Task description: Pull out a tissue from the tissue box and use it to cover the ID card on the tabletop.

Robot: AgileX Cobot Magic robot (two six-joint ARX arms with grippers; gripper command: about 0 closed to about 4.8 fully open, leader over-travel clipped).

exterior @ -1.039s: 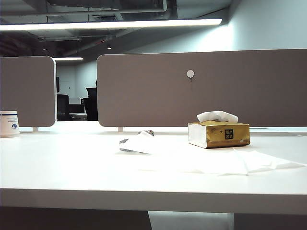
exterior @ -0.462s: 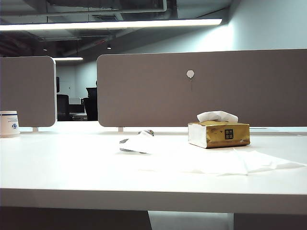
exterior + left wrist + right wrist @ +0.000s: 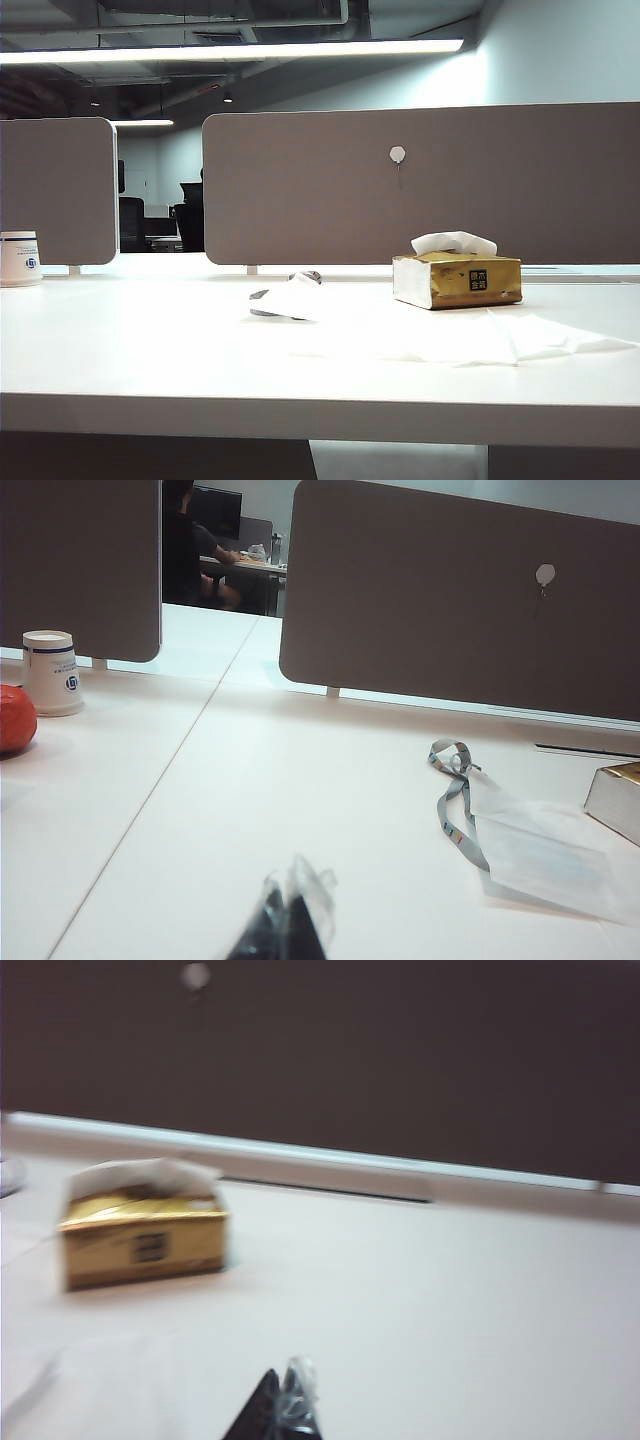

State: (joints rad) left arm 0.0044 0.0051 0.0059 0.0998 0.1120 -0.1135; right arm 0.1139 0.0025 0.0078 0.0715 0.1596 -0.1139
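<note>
Grey partitions (image 3: 420,185) back the white bench (image 3: 150,350). Both tools, left (image 3: 285,925) and right (image 3: 280,1405), are together, empty, near. The tissue (image 3: 545,850) covers the ID card left of the tissue box (image 3: 457,280); a draught could lift it.

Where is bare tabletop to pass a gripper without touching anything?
Free: the wide stretch between the paper cup and the lanyard, and beyond the tissue box on its far side. Crowded: around the tissue over the ID card, beside the box.
</note>
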